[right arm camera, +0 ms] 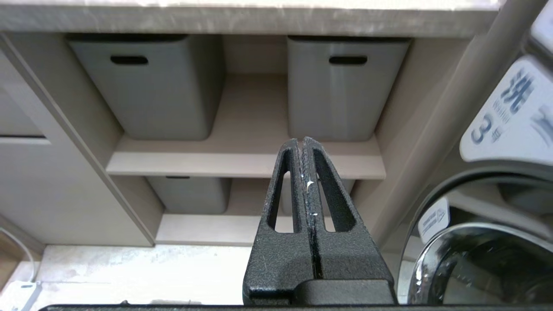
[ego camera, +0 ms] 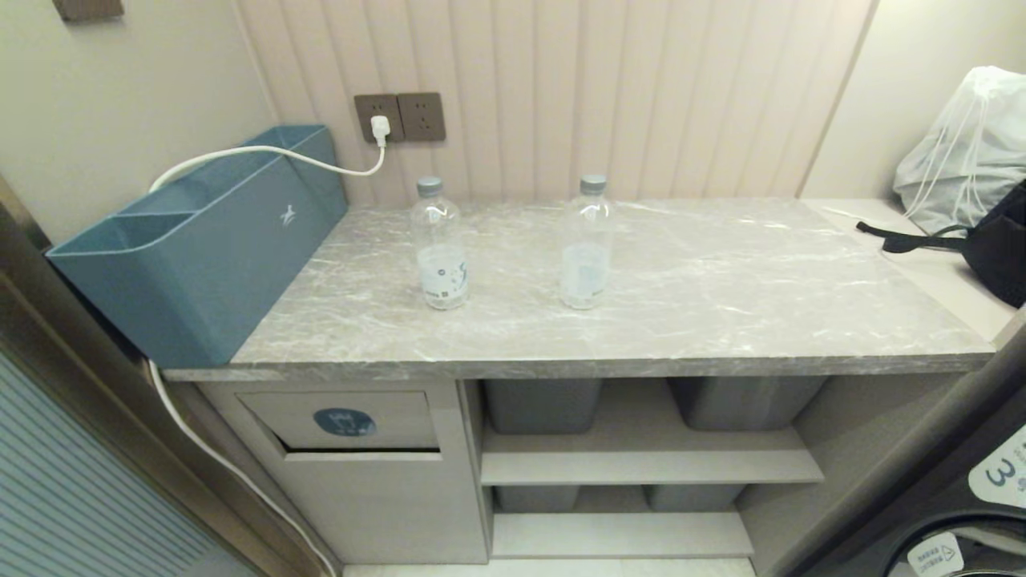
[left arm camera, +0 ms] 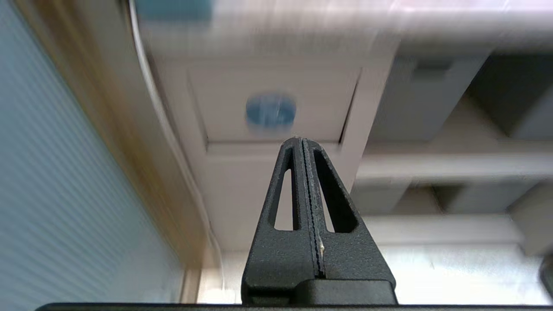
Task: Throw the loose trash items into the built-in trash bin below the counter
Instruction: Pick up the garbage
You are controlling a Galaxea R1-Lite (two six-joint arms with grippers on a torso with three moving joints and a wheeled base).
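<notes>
Spanning the head view, the counter (ego camera: 721, 304) is topped with grey marble. A blue organizer (ego camera: 200, 248) is set at its left end, with a white cable (ego camera: 264, 152) plugged into the wall socket (ego camera: 399, 117). Below the counter's left part, the trash bin flap (ego camera: 345, 421) is marked by a blue sticker. Grey bins (ego camera: 542, 405) are shelved to its right. Two bottles are stood upright mid-counter, apart: printed-label bottle (ego camera: 439, 244) on the left, pale-label bottle (ego camera: 587, 244) on the right. Left gripper (left arm camera: 302, 140) is pressed closed, empty, pointed at the flap. Right gripper (right arm camera: 302, 140) is likewise closed, empty, aimed at the shelves.
</notes>
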